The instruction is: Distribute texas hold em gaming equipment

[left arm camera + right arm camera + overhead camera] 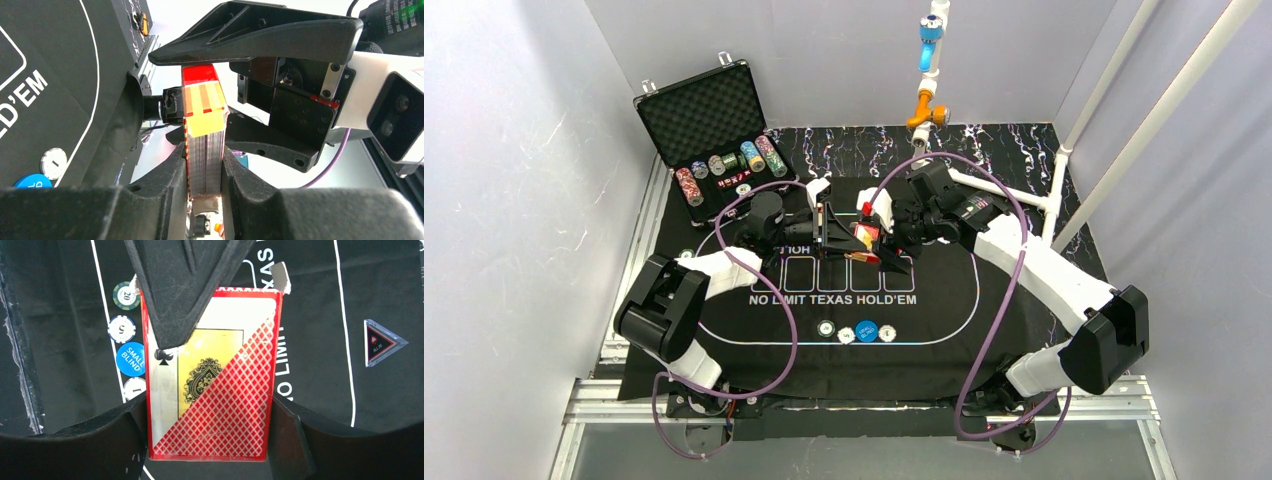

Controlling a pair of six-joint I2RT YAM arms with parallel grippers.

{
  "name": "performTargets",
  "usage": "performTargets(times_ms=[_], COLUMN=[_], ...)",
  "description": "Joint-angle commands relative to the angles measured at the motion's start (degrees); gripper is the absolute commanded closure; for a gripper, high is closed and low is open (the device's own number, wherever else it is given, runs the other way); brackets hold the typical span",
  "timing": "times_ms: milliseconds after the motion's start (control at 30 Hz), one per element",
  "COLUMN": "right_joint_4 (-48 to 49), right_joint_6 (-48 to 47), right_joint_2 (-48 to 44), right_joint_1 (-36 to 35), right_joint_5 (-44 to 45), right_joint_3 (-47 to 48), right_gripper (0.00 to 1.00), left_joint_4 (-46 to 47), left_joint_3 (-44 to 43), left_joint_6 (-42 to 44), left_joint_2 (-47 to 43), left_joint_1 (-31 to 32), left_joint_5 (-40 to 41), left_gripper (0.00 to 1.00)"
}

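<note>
**A red and yellow box of playing cards (pixel 220 390) is held up over the middle of the black mat (pixel 984 300), between the two grippers.**

The box is pinched on its flat faces by the left gripper (pixel 205 162), whose jaws are set narrow around it. One finger of the right gripper (pixel 209 412) is placed at each long edge of the box. The fingers look right against it, but it cannot be told whether the box is squeezed. A row of small round pieces is laid on the mat near the arms: a dark striped chip marked 20 (pixel 126 295), a white striped chip marked 5 (pixel 121 329), a blue button marked SMALL BLIND (pixel 131 359) and a white button (pixel 134 388). A clear triangle piece marked ALL IN (pixel 382 341) is laid well apart from them. More striped chips (pixel 724 165) are kept in the open black foam-lined case (pixel 699 110) at the far left.
</note>
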State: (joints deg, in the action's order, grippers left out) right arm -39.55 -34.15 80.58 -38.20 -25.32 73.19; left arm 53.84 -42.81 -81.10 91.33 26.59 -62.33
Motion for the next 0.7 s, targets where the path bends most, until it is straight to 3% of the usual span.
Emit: performTargets(times_ms=[0,100,233,267,300,333,433,500,667], right_joint_4=[1.38,0.92,0.03,-0.47,-1.04,-1.66,-4.89,-7.52,-11.5], right_joint_6=[-3.14,-3.83,-4.25,-4.32,-4.34,-4.41,-4.11,-3.68,-2.75], right_joint_2=[-0.97,-0.2,0.32,0.49,0.66,0.75,1.85,2.96,4.54], right_joint_1=[-0.84,-1.22,-1.53,-1.53,-1.53,-1.53,-1.53,-1.53,-1.52], right_joint_5=[1.67,1.52,1.39,1.59,1.79,2.09,2.38,2.15,2.56], right_joint_3=[0.69,1.11,1.64,1.83,1.99,2.02,2.57,3.42,4.68], right_gripper=[0.24,0.29,0.53,0.58,0.62,0.66,0.72,0.75,0.76], left_joint_4=[2.41,2.4,2.41,2.44,2.36,2.29,-0.18,-1.56,-2.2], left_joint_3=[0.77,1.15,0.95,1.22,1.66,2.2,3.64,3.86,3.97], left_joint_6=[-1.92,-2.48,-2.75,-2.42,-1.82,-1.1,2.15,4.06,6.12], left_joint_2=[-3.34,-2.67,-1.59,-1.64,-1.73,-2.01,-2.78,-2.42,-0.17], left_joint_1=[1.25,1.57,1.71,1.71,1.59,1.36,0.08,-0.48,-0.48], left_joint_5=[-3.52,-3.45,-3.53,-3.26,-2.79,-2.23,-0.22,0.25,0.61], left_gripper=[1.0,1.0,1.0,0.95,0.75,0.63,0.41,0.36,0.39])
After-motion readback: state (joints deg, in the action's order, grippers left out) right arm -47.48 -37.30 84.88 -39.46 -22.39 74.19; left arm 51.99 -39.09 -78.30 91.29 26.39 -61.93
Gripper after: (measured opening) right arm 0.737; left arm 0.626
